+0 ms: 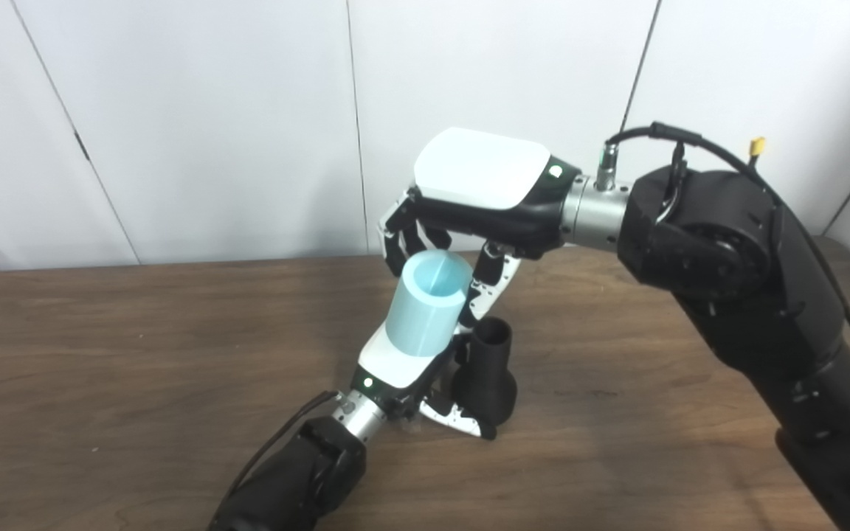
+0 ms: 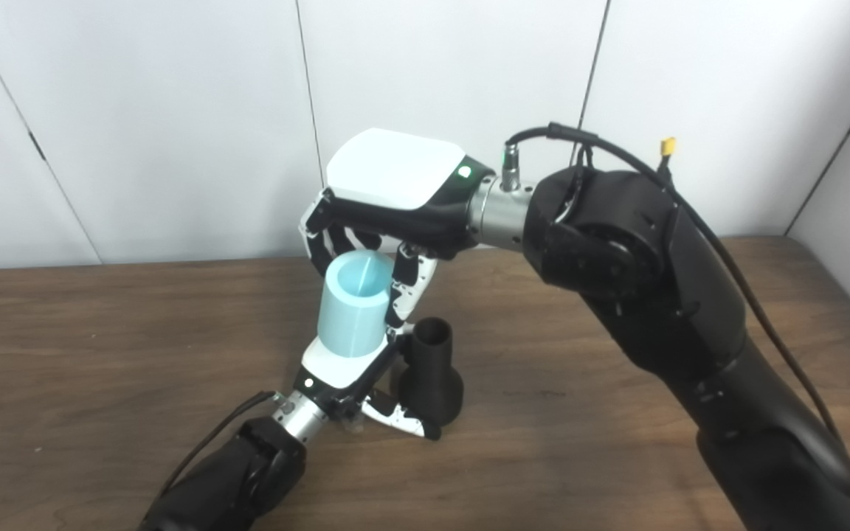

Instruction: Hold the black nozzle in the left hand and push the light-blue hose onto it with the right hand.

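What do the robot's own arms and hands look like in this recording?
Both arms are bulky matte black with silver metal wrist cuffs. Each hand, left hand and right hand, has a glossy white back plate, a small green light and black-and-white fingers. Black cables run along both arms; the right one's has a yellow connector.

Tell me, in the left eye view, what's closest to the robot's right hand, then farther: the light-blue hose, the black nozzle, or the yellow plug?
1. Light-blue hose, at the right hand's fingers.
2. Black nozzle, lower down by the left hand.
3. Yellow plug, off right on the cable.

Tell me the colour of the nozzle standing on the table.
The nozzle is plain matte black, with no pattern. The right eye view shows it best.
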